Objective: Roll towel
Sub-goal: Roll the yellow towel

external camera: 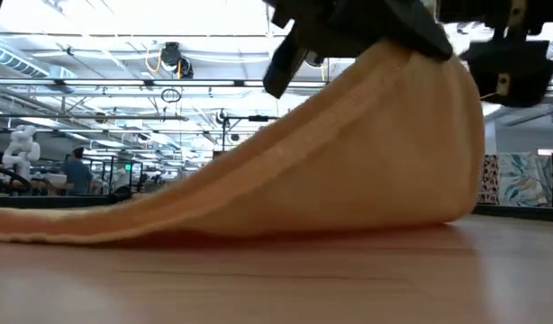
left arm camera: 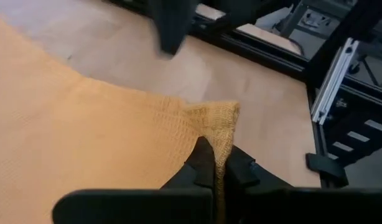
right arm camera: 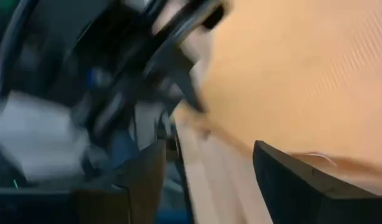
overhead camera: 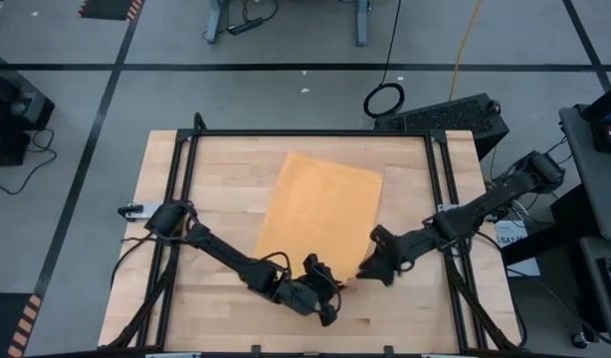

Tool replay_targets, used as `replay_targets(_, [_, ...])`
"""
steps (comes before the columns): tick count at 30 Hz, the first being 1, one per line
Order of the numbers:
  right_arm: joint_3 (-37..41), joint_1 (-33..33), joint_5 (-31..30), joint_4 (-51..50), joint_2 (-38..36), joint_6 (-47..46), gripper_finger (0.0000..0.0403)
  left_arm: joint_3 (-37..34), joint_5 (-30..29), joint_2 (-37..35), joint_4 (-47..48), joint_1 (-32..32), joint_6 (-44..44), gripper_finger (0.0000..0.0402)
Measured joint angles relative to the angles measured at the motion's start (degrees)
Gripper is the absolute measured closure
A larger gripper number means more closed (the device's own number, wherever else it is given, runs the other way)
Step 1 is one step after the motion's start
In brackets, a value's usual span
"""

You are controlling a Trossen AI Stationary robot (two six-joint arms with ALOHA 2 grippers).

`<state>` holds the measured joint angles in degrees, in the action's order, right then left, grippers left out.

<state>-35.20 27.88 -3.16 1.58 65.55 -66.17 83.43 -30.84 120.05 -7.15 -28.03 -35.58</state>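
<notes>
One towel (overhead camera: 320,209), plain mustard-yellow, is spread at a slant on the middle of the wooden tabletop (overhead camera: 226,169). Most of it lies flat, but its near corner is lifted off the wood, so that in the low view the cloth (external camera: 349,171) rises in a long slope from the flat end up to a high fold and drops steeply back to the surface.

That raised corner (left arm camera: 219,118) is pinched between the fingers (left arm camera: 203,163) of the left gripper (overhead camera: 323,294), which are pressed together on the cloth; the left gripper is seen at the near edge of the towel, its arm reaching in from the left side of the tabletop.

Just beside it, at the towel's near right edge, the right gripper (overhead camera: 370,267) is found, its arm coming in from the right. Its fingers (right arm camera: 297,180) are spread apart in the right wrist view, with bare wood between them and nothing gripped; the towel (right arm camera: 303,68) lies just ahead of them.

A black frame (overhead camera: 315,133) is set around the tabletop.
</notes>
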Motion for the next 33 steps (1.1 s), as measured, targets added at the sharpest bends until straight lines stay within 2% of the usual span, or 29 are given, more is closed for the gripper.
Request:
replay_targets(3, [0.0, 0.3, 5.3, 0.1, -2.0, 19.3, 0.0172, 0.0, -0.4, -0.4, -0.1, -0.5, -2.3, 0.0400])
replay_targets(5, [-0.8, 0.9, 6.8, -0.7, -2.3, 30.2, 0.0172, 0.0, -0.5, -0.4, -0.1, -0.9, -3.1, 0.0400])
replay_targets(10, [-2.9, 1.5, 6.3, -3.8, 0.4, 45.9, 0.0172, 0.0, 1.4, -0.4, -1.7, -1.0, -3.1, 0.0400])
replay_targets(18, [-5.4, 1.5, 5.8, -3.6, 9.0, 57.3, 0.0199, 0.0, 6.0, -0.4, -1.7, -0.6, -3.1, 0.0396])
replay_targets(22, [-6.9, 1.5, 2.7, -3.2, 12.2, 59.5, 0.0205, 0.0, 6.9, -0.4, -1.8, -0.5, -3.1, 0.0395])
replay_targets(27, [-7.4, 1.5, 3.5, -3.5, 14.5, 61.9, 0.0212, 0.0, 6.9, -0.3, -1.5, -0.4, -3.1, 0.0394])
replay_targets(30, [-7.4, 1.9, 3.5, -3.0, 14.7, 62.0, 0.0237, 0.0, 6.9, -0.3, -0.9, -0.3, -2.9, 0.0394])
replay_targets(33, [-7.4, 1.9, 3.4, -3.1, 14.7, 61.4, 0.0283, 0.0, 6.9, -0.3, -0.9, -0.2, -2.9, 0.0394])
